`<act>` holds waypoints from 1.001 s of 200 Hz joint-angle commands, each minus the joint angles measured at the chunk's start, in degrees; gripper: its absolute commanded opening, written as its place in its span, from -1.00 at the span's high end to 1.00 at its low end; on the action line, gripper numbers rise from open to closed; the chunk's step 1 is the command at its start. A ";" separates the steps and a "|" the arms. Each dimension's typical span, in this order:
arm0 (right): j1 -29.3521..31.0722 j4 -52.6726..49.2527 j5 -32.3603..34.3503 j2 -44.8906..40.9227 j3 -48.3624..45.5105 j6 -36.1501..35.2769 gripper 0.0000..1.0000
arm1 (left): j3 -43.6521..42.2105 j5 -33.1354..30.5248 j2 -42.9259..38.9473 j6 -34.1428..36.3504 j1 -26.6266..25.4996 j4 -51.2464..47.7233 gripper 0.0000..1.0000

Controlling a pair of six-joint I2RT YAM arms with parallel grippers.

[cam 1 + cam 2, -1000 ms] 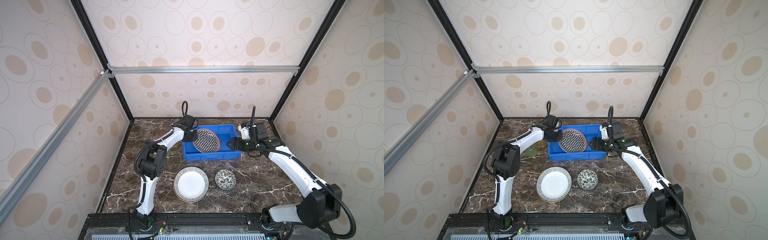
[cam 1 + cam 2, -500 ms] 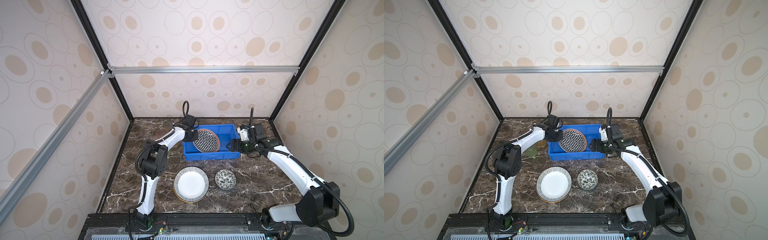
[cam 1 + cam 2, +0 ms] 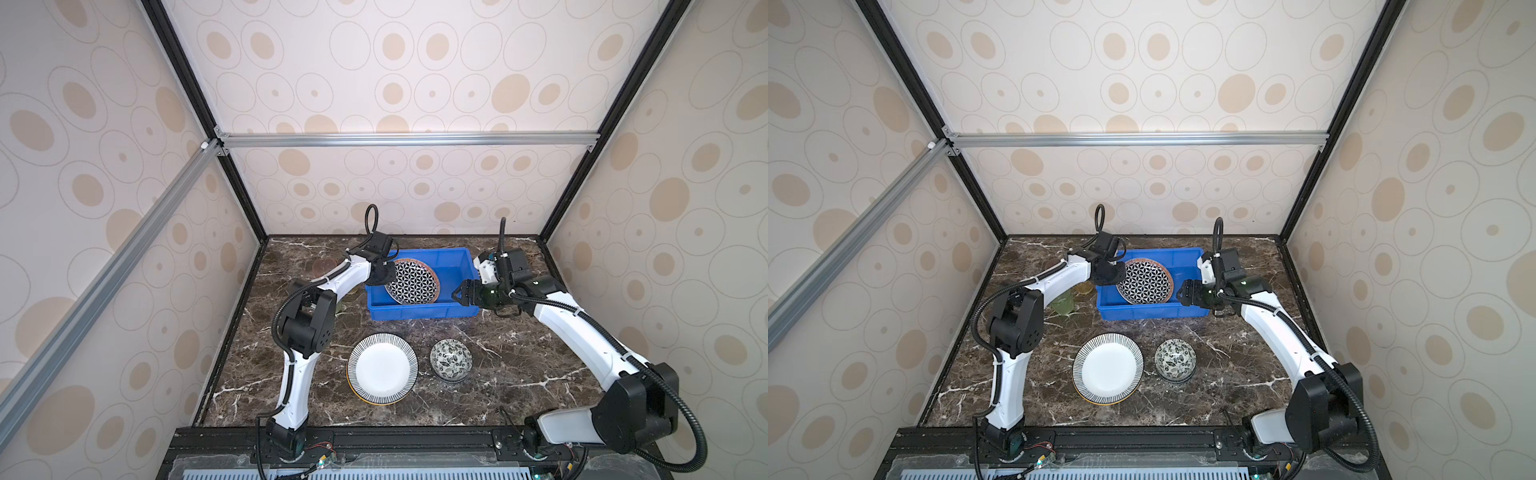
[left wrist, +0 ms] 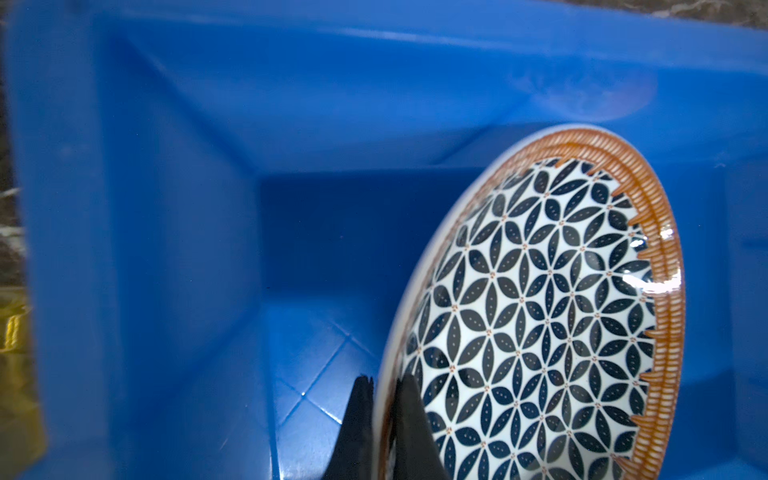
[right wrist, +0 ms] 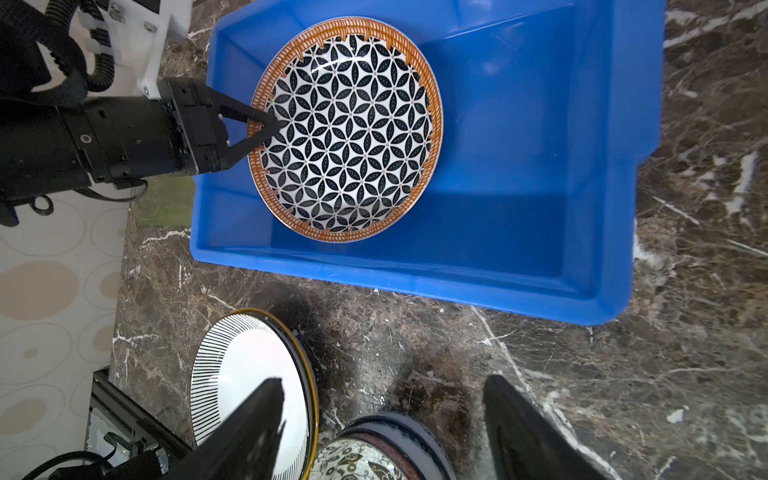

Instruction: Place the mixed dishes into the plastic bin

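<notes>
Left gripper (image 5: 266, 124) clamped on plate (image 5: 349, 133) rim | plate tilted, reaching from jaws over bin (image 5: 415, 282) floor | right gripper (image 3: 457, 293) open at bin's opposite end

Both top views: bright, even, diffuse light, sharp throughout; wide-angle stretch toward corners. Right wrist view: soft dark shadow on marble tabletop (image 5: 540, 374) beside striped plate (image 5: 249, 374). Left wrist view: blue bin (image 4: 166, 208) walls blurred, pale sheen on one wall; white glare on geometric plate (image 4: 540, 311) rim.
</notes>
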 commanded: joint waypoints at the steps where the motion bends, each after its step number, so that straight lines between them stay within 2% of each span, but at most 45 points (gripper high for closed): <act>1: -0.23 0.18 -1.01 0.27 -0.78 0.85 -0.57 | -2.17 -8.23 2.54 1.85 -0.53 -6.83 0.83; 200: -0.17 1.91 -3.58 -2.85 -3.61 3.00 -0.57 | -3.21 -10.43 3.50 1.67 -2.39 -10.78 0.70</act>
